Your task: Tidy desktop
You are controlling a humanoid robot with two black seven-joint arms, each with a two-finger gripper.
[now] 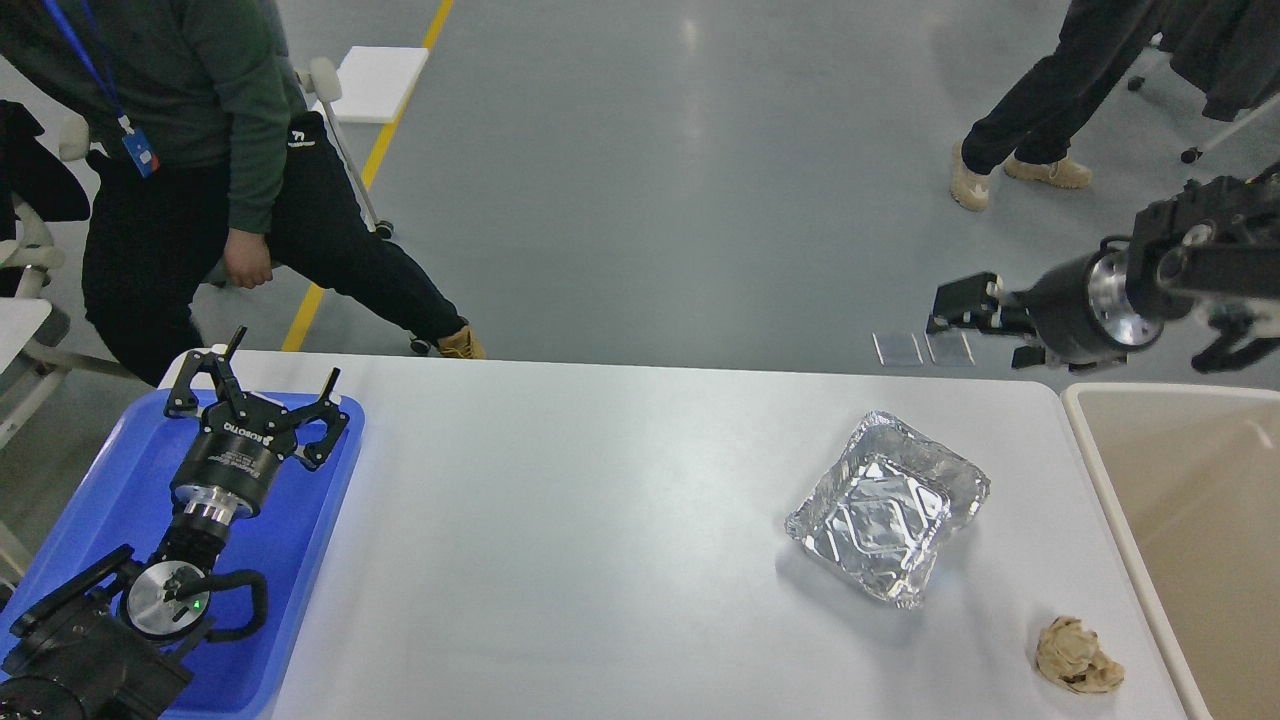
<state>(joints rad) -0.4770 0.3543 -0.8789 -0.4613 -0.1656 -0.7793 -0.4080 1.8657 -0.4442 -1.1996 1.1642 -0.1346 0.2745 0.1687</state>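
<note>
Bench [600, 520]: white, wide, fills the lower middle of the view.
Foil tray [888, 520]: on the bench, right of centre, tilted.
Paper ball [1077, 655]: crumpled, near the bench's right front corner.
Blue tray [300, 540]: at the bench's left end.
Bin [1100, 470]: beige, beside the right end.
Left pincer [262, 385]: fingers apart, over the blue tray.
Right pincer [962, 305]: beyond the far edge; cannot tell whether apart or together.

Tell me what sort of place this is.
Probably a robotics lab or test hall rather than a home. The floor is smooth grey with a yellow line, a person with a lanyard badge stands close by, and the desktop is a staged setup between tray and bin.
</note>
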